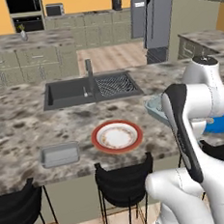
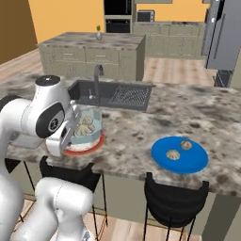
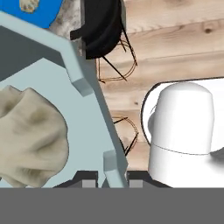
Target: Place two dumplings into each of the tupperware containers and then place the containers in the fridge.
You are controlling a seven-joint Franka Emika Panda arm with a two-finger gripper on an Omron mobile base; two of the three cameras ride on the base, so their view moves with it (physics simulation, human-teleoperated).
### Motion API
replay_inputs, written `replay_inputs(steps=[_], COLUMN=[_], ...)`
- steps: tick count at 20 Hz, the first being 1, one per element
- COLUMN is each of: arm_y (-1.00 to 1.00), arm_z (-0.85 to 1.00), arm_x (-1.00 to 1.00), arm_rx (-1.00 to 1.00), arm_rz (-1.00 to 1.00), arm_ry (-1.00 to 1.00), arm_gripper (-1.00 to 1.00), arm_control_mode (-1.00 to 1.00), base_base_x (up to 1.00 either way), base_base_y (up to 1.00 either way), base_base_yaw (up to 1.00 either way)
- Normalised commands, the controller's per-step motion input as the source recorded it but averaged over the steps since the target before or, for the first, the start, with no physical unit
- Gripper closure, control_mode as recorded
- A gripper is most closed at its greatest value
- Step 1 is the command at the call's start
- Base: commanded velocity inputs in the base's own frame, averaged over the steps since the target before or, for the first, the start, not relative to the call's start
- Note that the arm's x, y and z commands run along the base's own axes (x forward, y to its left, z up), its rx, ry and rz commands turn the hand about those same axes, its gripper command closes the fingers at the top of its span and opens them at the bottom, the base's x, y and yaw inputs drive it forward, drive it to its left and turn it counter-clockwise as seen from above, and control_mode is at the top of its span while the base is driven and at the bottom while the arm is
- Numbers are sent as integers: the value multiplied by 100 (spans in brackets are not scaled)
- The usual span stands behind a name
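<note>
My fingers are pinched on the rim of one tupperware container, its pale blue wall running up between my fingertips at the bottom of the hand view, so my gripper is closed on it. Inside that tray lies a crinkled beige dumpling, right beside the wall I am clamping. In the right base view the held container hangs above the white plate with the red-orange rim, with two dumplings visible in it through the open top. Past it on the marble counter sits the flat round blue thing, carrying two more dumplings. From the left base view the plate is bare of food, and the second tupperware container rests on the counter to its left, well apart from my tray, which peeks out behind my arm. The dark sink lies beyond the plate, and the grey steel fridge stands far across the kitchen, one door ajar.
</note>
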Motion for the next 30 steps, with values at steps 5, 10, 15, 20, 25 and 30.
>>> replay_inputs(steps=[5, 10, 15, 20, 25, 30], arm_y=[0, 0, 0, 0, 0, 0], arm_z=[0, 0, 0, 0, 0, 0], arm_x=[0, 0, 0, 0, 0, 0], arm_rx=[0, 0, 0, 0, 0, 0], arm_rz=[0, 0, 0, 0, 0, 0], arm_ry=[0, 0, 0, 0, 0, 0], arm_gripper=[100, 100, 100, 100, 100, 100], arm_control_mode=[100, 100, 100, 100, 100, 100], base_base_x=[-90, -86, 14, 29, 57, 62], base_base_y=[100, 100, 100, 100, 100, 100], base_base_yaw=[0, 0, 0, 0, 0, 0])
